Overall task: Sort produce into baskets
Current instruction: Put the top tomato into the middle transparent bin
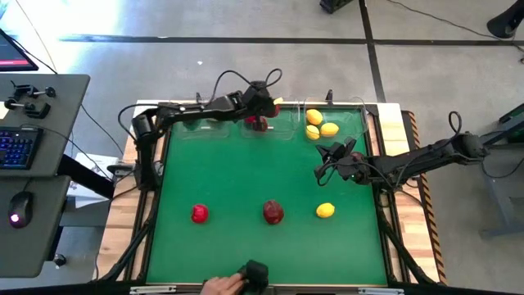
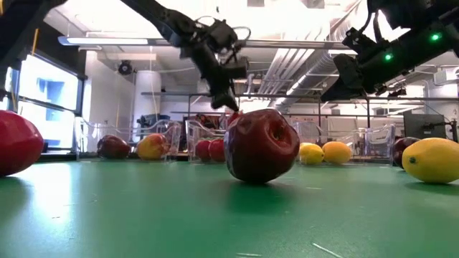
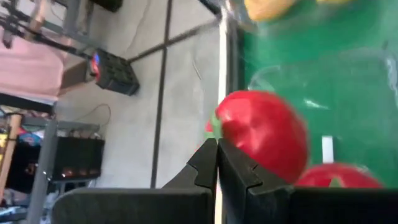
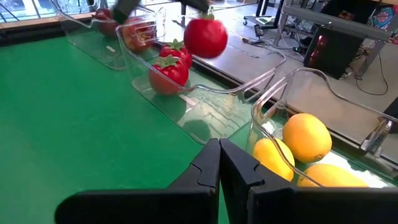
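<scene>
The left gripper [image 1: 262, 115] was positioned above the middle clear bin [image 4: 205, 112] at the far edge of the green mat [image 1: 246, 180], with its fingers pressed together. In the right wrist view, a bright red green-topped fruit [image 4: 206, 36] appeared in the air above that bin, just below the left gripper; whether it was touching the fingers cannot be told. Two similar red fruits [image 4: 169, 67] lay inside the bin. The right gripper [image 1: 326, 153] was located over the mat, near the right-hand bin [image 1: 348, 123], fingers closed and empty. That bin contained three yellow lemons [image 4: 305, 138]. The left-hand bin [image 2: 168, 136] contained apples [image 2: 150, 146]. Remaining on the mat near the front were a red fruit [image 1: 199, 214], a dark red apple [image 1: 273, 212] and a lemon [image 1: 325, 211], well apart from each other
</scene>
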You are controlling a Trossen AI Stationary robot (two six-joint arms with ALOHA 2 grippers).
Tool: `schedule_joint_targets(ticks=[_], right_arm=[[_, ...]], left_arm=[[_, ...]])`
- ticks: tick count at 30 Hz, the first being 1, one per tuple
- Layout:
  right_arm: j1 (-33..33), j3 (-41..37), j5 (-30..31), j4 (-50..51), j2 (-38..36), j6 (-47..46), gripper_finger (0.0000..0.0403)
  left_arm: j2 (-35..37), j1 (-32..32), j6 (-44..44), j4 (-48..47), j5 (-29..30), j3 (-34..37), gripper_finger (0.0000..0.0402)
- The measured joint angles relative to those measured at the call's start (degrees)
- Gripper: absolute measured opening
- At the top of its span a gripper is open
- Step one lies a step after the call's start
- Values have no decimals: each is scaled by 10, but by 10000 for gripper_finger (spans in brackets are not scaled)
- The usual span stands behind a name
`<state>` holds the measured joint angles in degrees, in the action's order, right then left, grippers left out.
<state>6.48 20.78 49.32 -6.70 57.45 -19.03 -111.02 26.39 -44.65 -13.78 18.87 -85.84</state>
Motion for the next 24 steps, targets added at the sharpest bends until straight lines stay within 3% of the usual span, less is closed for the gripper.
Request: schedule_joint_targets(ticks=[11, 24], right_arm=[[0, 0, 0, -1, 0, 0, 0], [0, 0, 0, -4, 0, 0, 0]], left_arm=[[-45, 38, 11, 14, -62, 1, 0], [-46, 77, 56, 22, -153, 1, 0]])
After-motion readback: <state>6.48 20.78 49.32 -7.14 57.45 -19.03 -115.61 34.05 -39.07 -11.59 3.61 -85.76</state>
